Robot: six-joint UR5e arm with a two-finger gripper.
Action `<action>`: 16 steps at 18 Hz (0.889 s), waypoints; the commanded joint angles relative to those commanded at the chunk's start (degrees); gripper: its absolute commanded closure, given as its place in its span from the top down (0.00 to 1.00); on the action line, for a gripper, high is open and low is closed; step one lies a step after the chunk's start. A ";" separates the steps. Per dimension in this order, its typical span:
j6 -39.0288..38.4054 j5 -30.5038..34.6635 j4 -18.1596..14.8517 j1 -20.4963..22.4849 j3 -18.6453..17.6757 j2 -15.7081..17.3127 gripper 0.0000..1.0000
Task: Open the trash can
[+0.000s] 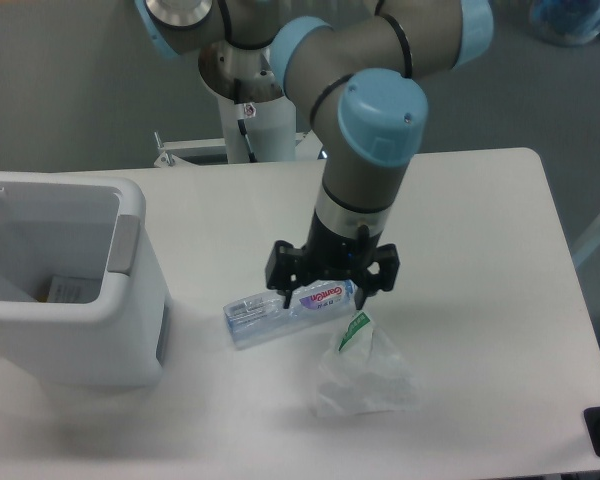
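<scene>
Your trash can [75, 300] sits at the left of the surface [480, 250], top open. End effector [330, 287] hangs spread over the bottle [285, 310], grasping nothing. The bag [365, 375] lies just beside.

The trash can [65, 290] stands at the table's [480, 220] left edge. The bottle [280, 308] lies right of it, on its side. The gripper [330, 290] is directly above the bottle (contact unclear). The bag [365, 372] lies just right of the bottle, nearer the front edge.
</scene>
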 joint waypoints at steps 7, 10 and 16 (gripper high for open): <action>17.91 0.27 0.35 5.45 0.70 -1.93 1.00; 27.94 1.14 2.19 6.51 0.17 -2.20 1.00; 30.34 9.58 5.62 9.23 -0.18 -4.83 1.00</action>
